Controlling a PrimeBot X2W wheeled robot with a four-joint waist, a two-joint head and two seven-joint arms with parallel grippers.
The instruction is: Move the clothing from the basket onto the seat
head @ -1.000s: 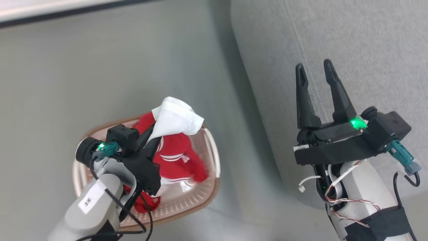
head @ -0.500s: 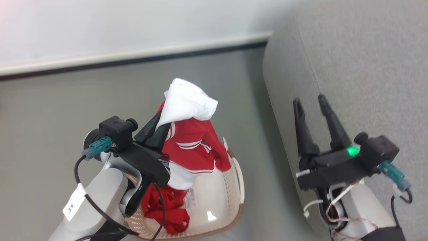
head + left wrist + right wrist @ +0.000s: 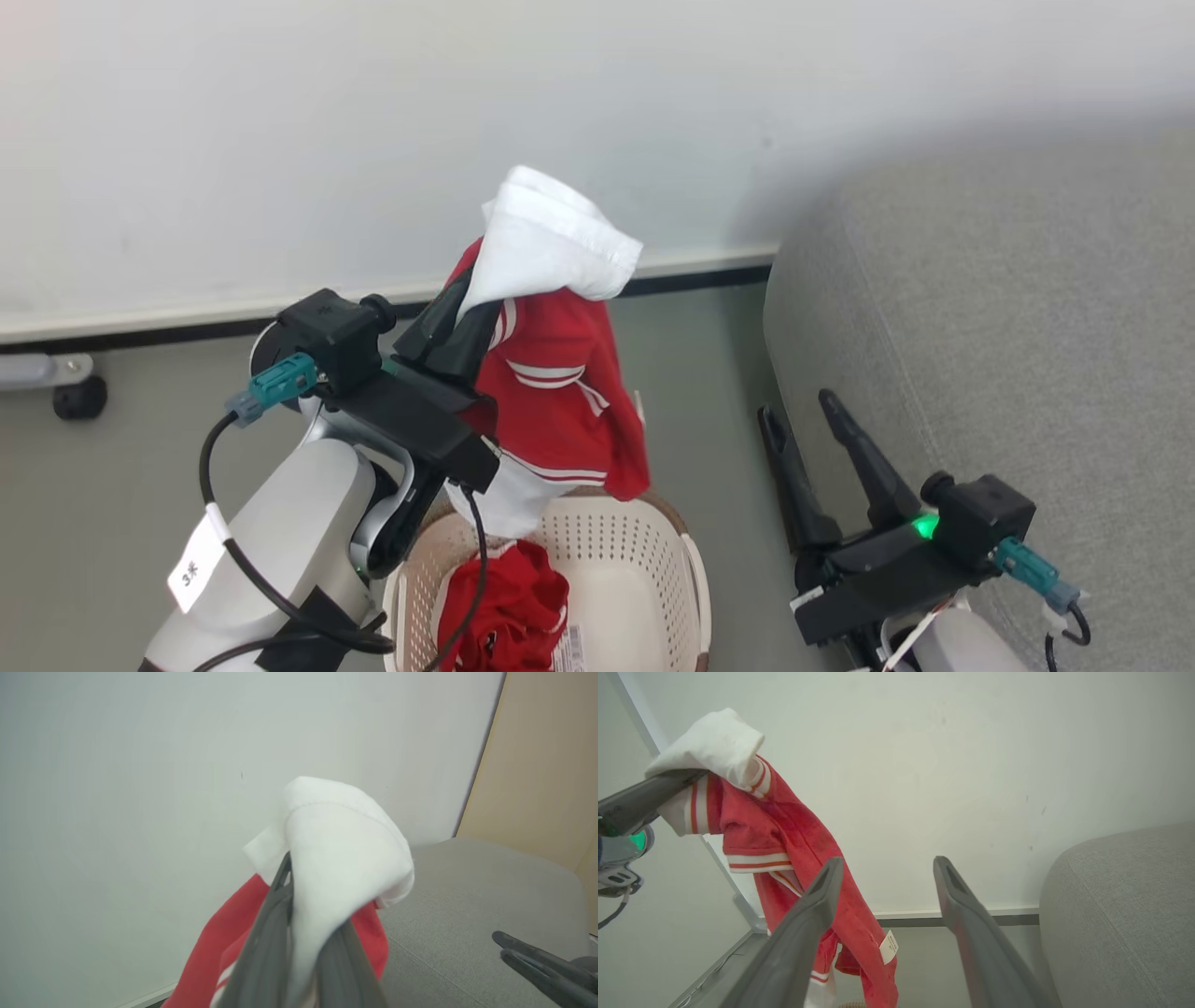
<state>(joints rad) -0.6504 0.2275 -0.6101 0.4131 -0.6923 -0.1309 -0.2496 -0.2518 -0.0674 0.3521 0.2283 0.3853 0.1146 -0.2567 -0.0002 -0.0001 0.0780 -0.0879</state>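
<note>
**Striped garment pinched in my left gripper above the basket**

My left gripper (image 3: 464, 303) is clamped together on the white top fold of the striped garment (image 3: 560, 392), fingers pointing toward 1 o'clock in the head view. The cloth drapes over my fingertips and hangs straight down, red with white bands. Its lower white hem reaches the back rim of the basket (image 3: 695, 579); I cannot tell whether it touches.

The basket sits at 6 o'clock in the head view, on the floor (image 3: 121, 485). The plain red garment (image 3: 504, 607) lies bunched inside it toward the 9 o'clock side, with a barcode sticker (image 3: 571, 644) just beside it.

My right gripper (image 3: 796, 404) sits at 4 o'clock from the hanging cloth, its two fingers spread wide apart with nothing between them, well apart from the garment.

The seat (image 3: 1008, 355) fills the 3 o'clock side, its rounded edge just beside my right fingers. A pale wall (image 3: 373, 140) stands at 12 o'clock.
</note>
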